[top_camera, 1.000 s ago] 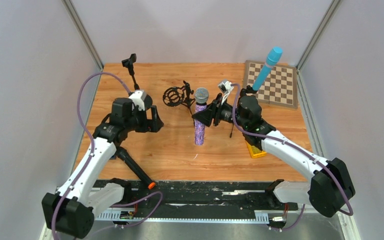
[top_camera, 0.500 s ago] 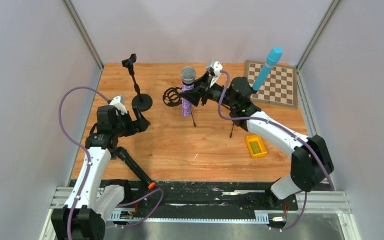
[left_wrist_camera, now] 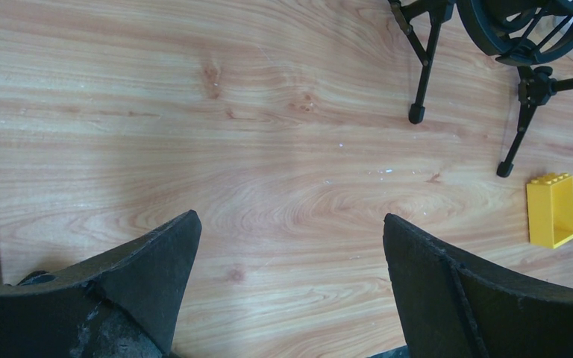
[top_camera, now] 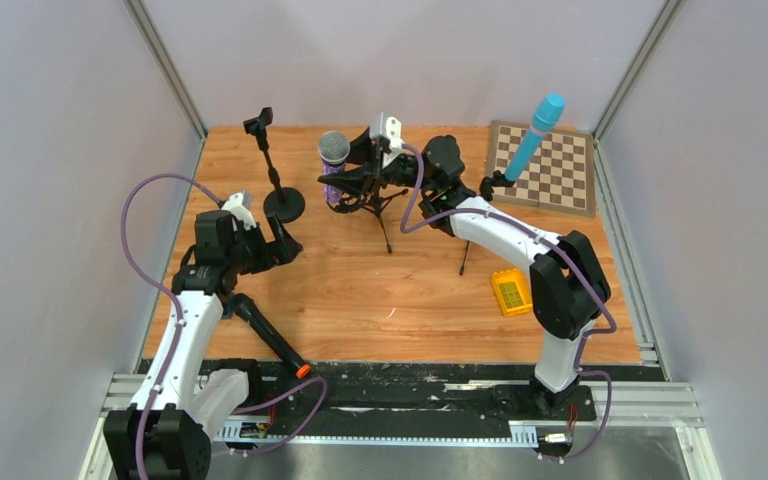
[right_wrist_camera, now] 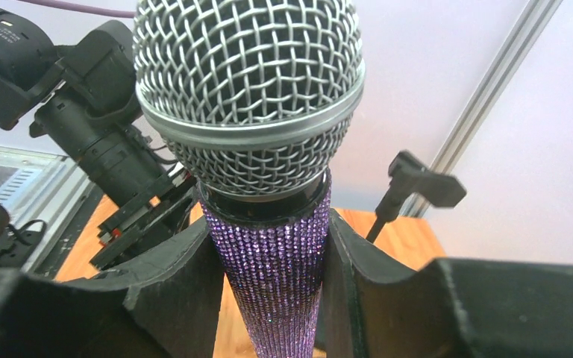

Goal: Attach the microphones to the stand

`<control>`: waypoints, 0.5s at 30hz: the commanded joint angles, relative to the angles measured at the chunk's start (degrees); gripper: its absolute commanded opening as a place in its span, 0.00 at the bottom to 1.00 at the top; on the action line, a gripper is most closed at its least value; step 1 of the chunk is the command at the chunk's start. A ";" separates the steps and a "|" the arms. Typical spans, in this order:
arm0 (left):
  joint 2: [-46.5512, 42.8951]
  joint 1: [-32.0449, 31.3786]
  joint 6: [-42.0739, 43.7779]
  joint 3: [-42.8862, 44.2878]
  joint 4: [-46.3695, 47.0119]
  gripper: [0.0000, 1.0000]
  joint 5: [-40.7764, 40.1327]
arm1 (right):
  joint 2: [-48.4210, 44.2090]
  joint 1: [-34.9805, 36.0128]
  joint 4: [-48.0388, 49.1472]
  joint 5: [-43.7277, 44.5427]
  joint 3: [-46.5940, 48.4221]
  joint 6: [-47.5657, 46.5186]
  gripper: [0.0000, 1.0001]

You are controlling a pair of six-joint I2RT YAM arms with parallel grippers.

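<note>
We find R gripper clamped on glittery purple mic w/ silver mesh head, held upright toward far side of table, beside black ring-mount tripod stand. L gripper stands wide apart, empty, above wooden tabletop.

Wood-grain tabletop, enclosed by 3 plain pale-grey walls. 2 aluminium posts at rear corners. Black strip and slotted metal rail along near edge. Lighting even, shadows soft.

White arm links, black joints, purple cables, black tool fingers
</note>
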 commanded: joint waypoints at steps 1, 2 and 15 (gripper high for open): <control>-0.13 0.82 -0.49 0.03 1.96 1.00 1.48 | 0.62 2.06 -2.65 1.34 7.07 -10.88 0.00; -0.13 0.93 -0.49 0.05 1.93 1.00 1.54 | 1.14 2.46 -5.34 2.18 8.49 -12.89 0.00; 0.35 2.10 -0.79 -0.02 2.21 1.00 3.04 | 4.02 3.71 -21.72 13.66 15.28 -20.65 0.00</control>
